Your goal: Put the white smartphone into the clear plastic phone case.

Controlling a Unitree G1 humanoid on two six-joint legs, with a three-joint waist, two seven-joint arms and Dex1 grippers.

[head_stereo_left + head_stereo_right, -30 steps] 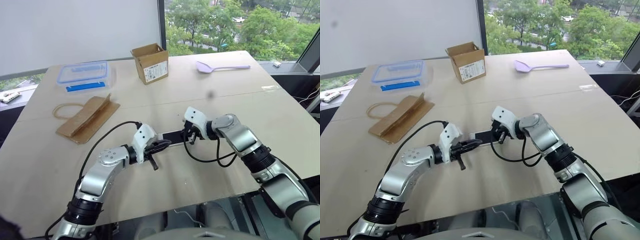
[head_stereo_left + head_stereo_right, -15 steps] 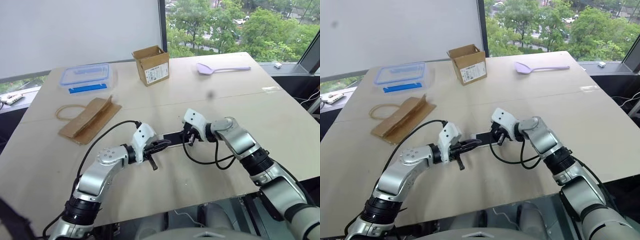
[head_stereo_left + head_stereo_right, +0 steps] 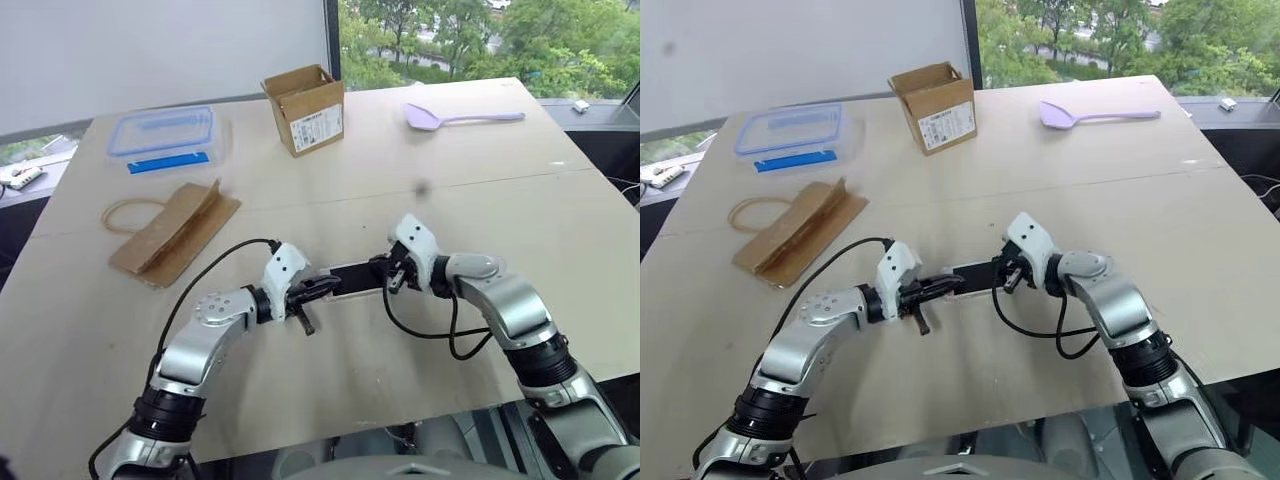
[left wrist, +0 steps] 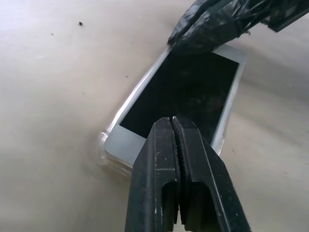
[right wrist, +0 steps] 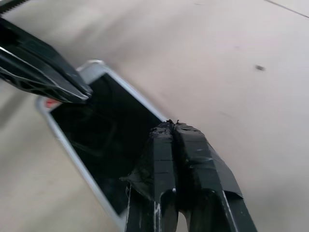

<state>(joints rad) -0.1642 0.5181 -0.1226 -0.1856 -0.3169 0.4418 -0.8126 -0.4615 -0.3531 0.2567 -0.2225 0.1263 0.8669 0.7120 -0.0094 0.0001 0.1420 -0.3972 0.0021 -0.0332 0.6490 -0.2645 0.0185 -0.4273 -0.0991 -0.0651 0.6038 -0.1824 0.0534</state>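
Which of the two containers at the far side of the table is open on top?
The brown cardboard box, its flaps standing up. The clear box with the blue-rimmed lid to its left is closed.

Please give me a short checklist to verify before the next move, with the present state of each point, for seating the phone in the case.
1. The white smartphone lies screen up on the table: ok.
2. The clear plastic phone case is under the phone, its rim showing at one corner: ok.
3. The phone is fully seated in the case on all sides: cannot tell.
4. Left gripper has its jaws shut, tip over the screen at one end: ok.
5. Right gripper has its jaws shut, over the other end: ok.
6. Whether either tip actually presses the glass: cannot tell.
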